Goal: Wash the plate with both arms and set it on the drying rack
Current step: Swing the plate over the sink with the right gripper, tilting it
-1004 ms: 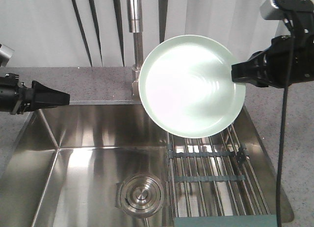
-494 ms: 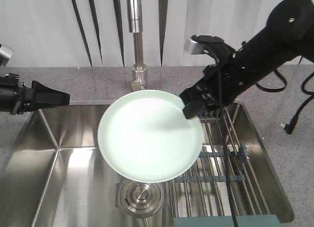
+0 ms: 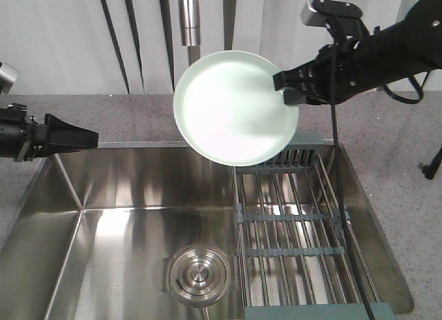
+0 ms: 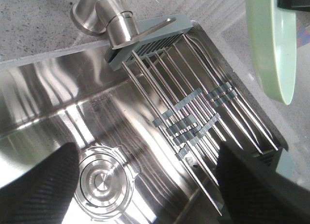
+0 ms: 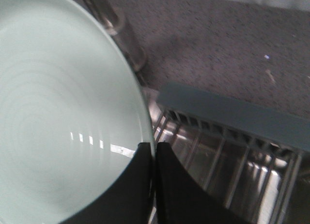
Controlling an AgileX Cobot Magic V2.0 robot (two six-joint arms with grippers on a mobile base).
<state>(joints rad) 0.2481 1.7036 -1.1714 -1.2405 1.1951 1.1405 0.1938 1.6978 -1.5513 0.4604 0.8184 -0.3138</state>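
- Front-facing view: my right claw (image 3: 284,83) is pinched on the right rim of the plate (image 3: 231,109). It holds the plate in the air, tipped up so its face looks out over the sink (image 3: 117,195).
- That puts the plate in front of the tap (image 3: 189,19), above the back edge of the sink and the far end of the rack (image 3: 290,220). As far as I can tell it touches neither.
- From my right claw the rack lies below and toward the near side. Its rods run back to front, so that is its long axis. The slotted end piece sits at the back, just under the plate's lower edge.
- My left claw (image 3: 88,136) sits over the sink's left rim, well apart from the plate. Its wrist view shows the jaws spread with nothing between them. I judge the right arm is the one placed to set the plate down.
- The plate is pale green, glossy and smooth, with a thin low rim, so I judge it slippery.
- Thin metal rods with grey-blue plastic crossbars make up the rack. Beside it in the brushed-steel sink is a round drain (image 3: 199,275).
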